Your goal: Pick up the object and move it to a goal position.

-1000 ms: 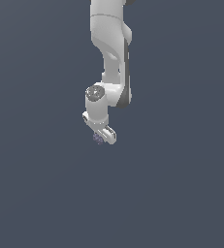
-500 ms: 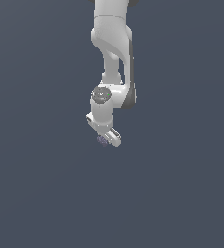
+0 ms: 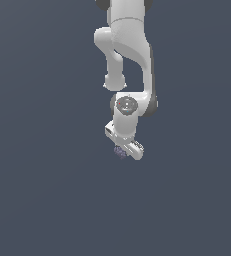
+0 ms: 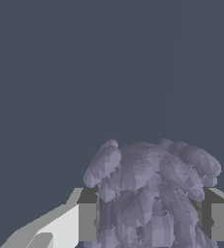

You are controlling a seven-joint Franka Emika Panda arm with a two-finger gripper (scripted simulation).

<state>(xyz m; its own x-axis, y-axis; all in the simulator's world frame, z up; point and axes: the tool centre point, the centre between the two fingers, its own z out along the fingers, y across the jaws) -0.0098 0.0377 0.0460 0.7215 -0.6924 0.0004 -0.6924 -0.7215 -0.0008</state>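
Observation:
The object (image 4: 150,193) is a lumpy purple-grey clump that fills the space between my two fingers in the wrist view, with a pad pressed against each side. In the exterior view the object (image 3: 120,152) shows only as a tiny purple speck under the white hand. My gripper (image 3: 123,152) is shut on it, hanging from the white arm near the middle of the picture. Most of the clump is hidden by the hand in the exterior view.
Around the arm and behind the clump there is only a plain dark blue-grey surface (image 3: 47,190). No other object, container or edge shows in either view.
The hand with the clump has shifted slightly toward the exterior view's right and a little lower across the three frames. The grip on the clump is unchanged.

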